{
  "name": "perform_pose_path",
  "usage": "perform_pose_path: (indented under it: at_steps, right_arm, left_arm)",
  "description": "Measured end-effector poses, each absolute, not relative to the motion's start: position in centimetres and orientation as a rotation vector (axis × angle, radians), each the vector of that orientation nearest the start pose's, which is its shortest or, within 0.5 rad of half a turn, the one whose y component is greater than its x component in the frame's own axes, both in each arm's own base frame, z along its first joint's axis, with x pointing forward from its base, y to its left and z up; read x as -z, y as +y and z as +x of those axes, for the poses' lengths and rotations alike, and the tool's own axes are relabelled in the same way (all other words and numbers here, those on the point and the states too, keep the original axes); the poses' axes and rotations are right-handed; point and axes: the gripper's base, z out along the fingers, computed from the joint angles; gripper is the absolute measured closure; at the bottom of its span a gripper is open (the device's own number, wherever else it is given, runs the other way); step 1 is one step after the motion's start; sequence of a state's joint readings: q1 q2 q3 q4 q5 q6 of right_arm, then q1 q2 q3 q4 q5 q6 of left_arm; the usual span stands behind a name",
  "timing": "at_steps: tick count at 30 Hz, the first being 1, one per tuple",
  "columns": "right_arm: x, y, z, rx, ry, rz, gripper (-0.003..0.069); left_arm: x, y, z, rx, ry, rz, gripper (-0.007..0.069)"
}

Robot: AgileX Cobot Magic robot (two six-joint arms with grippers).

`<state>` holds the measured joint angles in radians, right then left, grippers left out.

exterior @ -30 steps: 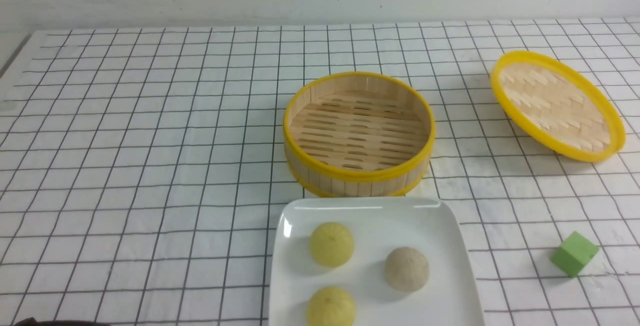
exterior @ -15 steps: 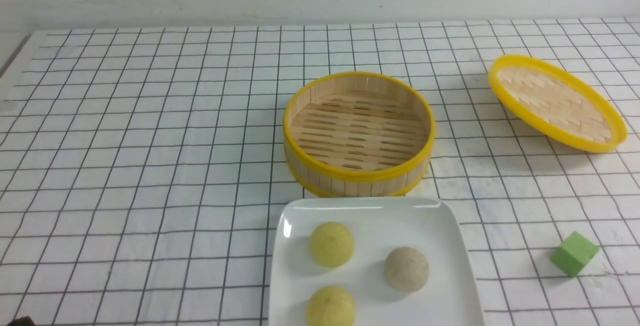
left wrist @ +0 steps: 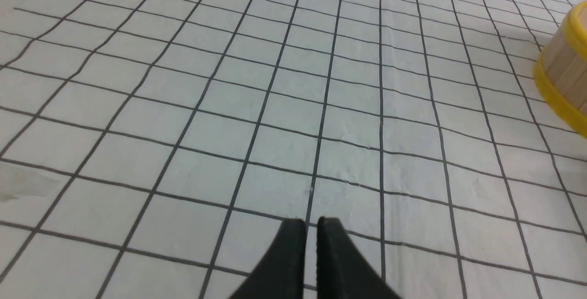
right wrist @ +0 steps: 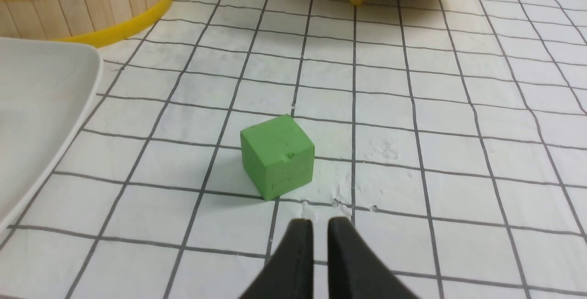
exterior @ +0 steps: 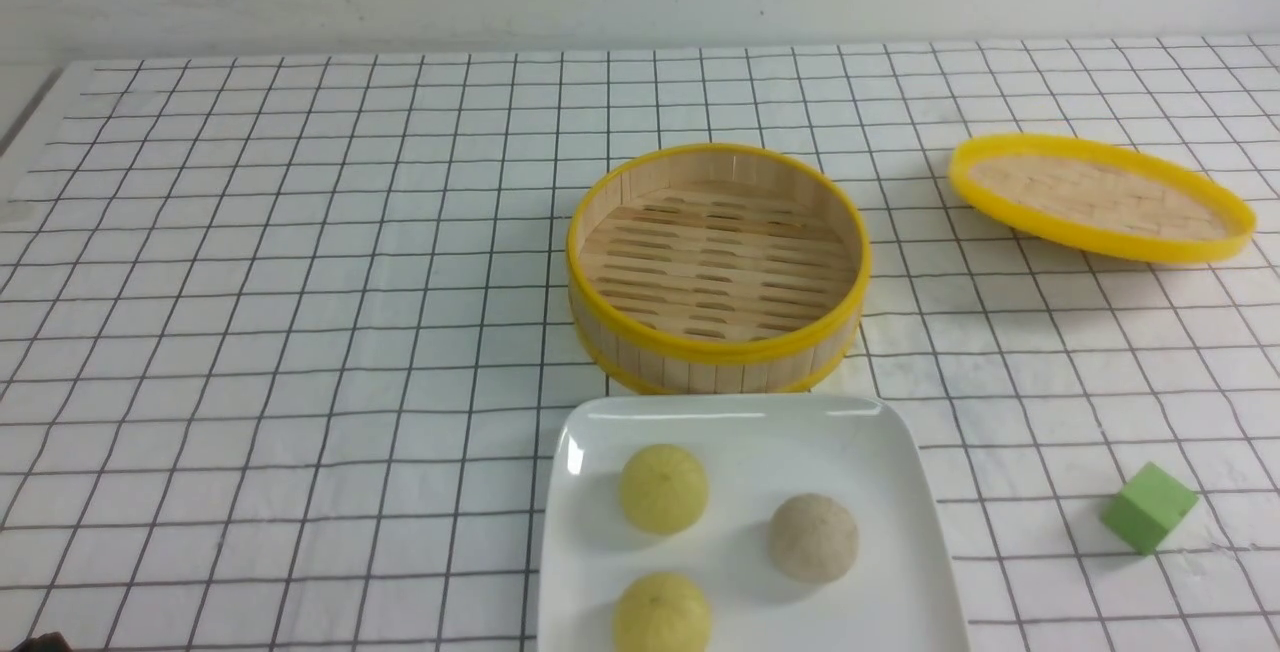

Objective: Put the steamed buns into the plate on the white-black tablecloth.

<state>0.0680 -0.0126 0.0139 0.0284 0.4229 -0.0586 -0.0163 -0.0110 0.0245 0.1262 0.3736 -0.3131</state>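
Observation:
Three steamed buns lie in the white plate [exterior: 740,412] at the near middle of the white-black tablecloth [exterior: 300,282]: a pale yellow one [exterior: 663,489], a beige one [exterior: 813,537] and a second yellow one [exterior: 662,614] cut by the frame edge. My left gripper [left wrist: 312,223] hovers over bare cloth left of the plate, its black fingertips nearly touching and holding nothing. My right gripper [right wrist: 320,223] is shut too, just short of a green cube [right wrist: 277,154], with the plate's rim [right wrist: 41,106] off to one side.
A bamboo steamer basket [exterior: 717,352] with a yellow rim stands just behind the plate, with nothing in it. Its lid [exterior: 1100,197] lies at the far right, slightly tilted. The green cube [exterior: 1148,507] sits right of the plate. The basket's wall [left wrist: 566,74] shows at the left wrist view's edge.
The bamboo lid has rocked on its knob, its near edge now raised off the cloth. A dark sliver at the front view's bottom left has shrunk. Buns, plate and cube have not moved.

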Motion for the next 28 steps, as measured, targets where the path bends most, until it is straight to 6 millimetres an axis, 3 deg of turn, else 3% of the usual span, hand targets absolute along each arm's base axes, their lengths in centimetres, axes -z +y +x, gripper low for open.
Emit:
perform_pose_path:
  at_steps: [28]
  right_arm:
    - [-17.13,0.45,5.07,-0.034,1.905,-0.104,0.0541]
  left_arm:
    - [-17.25,0.86,5.24,-0.05,1.861,-0.104,0.0527]
